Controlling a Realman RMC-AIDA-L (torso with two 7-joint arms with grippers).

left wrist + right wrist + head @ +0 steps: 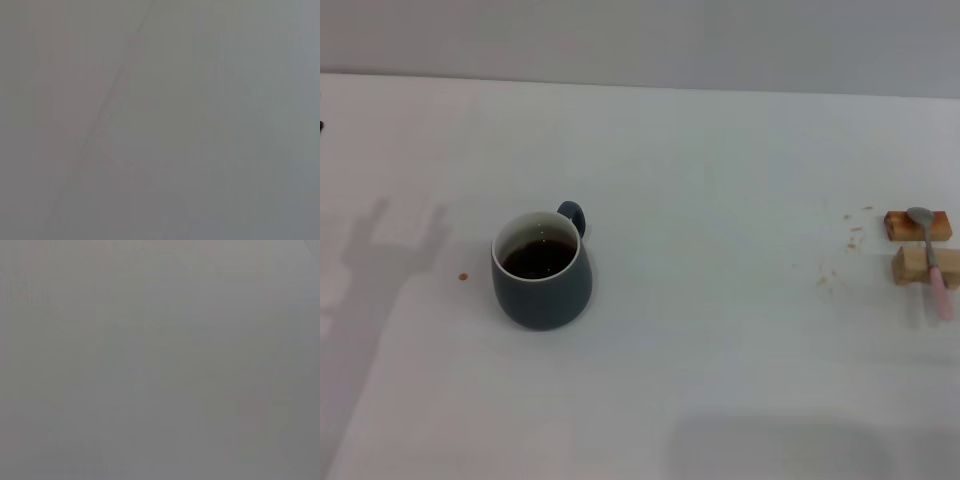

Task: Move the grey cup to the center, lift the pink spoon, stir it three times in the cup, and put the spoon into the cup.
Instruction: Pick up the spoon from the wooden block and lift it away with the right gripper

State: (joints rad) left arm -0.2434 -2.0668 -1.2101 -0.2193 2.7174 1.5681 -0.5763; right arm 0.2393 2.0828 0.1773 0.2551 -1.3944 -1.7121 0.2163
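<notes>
Grey cup (542,270) upright on white bench (720,200), left of centre, handle pointing away from robot, dark liquid inside. Small brown spot (463,277) on bench just left of cup. Pink spoon (931,262) far right, laid across two tan wooden blocks (920,245), bowl away from robot, handle overhanging nearer block. Neither tool visible in any view; state cannot be told. Wrist views show only plain grey.
</notes>
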